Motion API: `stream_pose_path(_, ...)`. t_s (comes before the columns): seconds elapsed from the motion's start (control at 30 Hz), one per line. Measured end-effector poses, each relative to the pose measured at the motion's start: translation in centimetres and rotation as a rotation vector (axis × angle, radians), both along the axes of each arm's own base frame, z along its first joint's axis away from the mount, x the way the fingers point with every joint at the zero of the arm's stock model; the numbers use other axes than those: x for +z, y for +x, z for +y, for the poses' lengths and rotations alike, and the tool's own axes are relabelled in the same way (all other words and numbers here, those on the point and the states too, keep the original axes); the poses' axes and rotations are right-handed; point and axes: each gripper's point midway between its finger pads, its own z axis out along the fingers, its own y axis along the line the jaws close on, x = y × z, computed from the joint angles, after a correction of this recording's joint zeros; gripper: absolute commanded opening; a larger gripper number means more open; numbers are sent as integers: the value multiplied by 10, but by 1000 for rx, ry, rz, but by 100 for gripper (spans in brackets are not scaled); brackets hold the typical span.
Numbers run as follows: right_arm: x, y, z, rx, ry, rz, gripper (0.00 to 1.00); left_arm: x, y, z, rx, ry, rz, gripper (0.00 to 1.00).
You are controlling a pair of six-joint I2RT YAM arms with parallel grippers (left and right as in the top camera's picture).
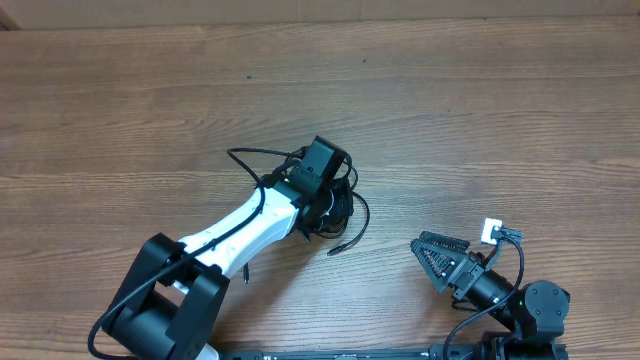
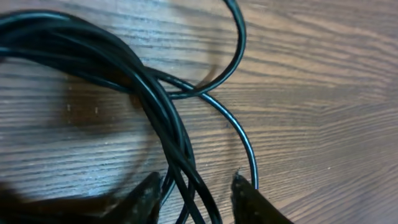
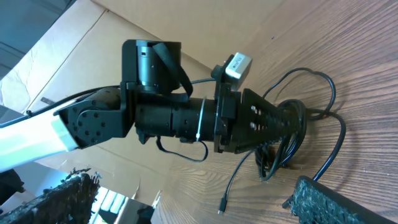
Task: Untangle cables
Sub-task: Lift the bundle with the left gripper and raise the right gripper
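The cables (image 1: 345, 205) lie as a tangle of thin black loops on the wooden table, with one plug tip (image 1: 332, 252) trailing toward the front. My left gripper (image 1: 332, 198) reaches down into the tangle. In the left wrist view its fingertips (image 2: 239, 186) stand apart on either side of several strands of the cables (image 2: 168, 106), and a gap shows beside the right one. My right gripper (image 1: 428, 258) hovers wide open at the front right, away from the tangle. The right wrist view shows the left gripper (image 3: 292, 127), the cables (image 3: 323, 118) and the plug tip (image 3: 222, 205).
Bare wood-grain table (image 1: 450, 110) surrounds the tangle. A cardboard wall (image 3: 93, 37) stands along the far edge of the table. The left arm's white link (image 1: 250, 225) runs from the front left to the tangle.
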Motion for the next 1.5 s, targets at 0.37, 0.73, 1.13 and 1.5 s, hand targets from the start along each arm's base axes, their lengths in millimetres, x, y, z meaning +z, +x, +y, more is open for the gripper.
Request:
stream_pose_path(0.37,0,0,0,0,0,-1,100,-1,-5,-4,3,-28,36,23)
stream_pose_path(0.73,0,0,0,1,0,-1,100,-1,-6,-5,0,-31,42,22)
stream_pose_path(1.13,0,0,0,0,0,-1,100,1,-9,-12,26,-50,52,4)
stream_pose_path(1.5,0,0,0,3,0,-1,100,1,-6,-11,-5,-36,21,4)
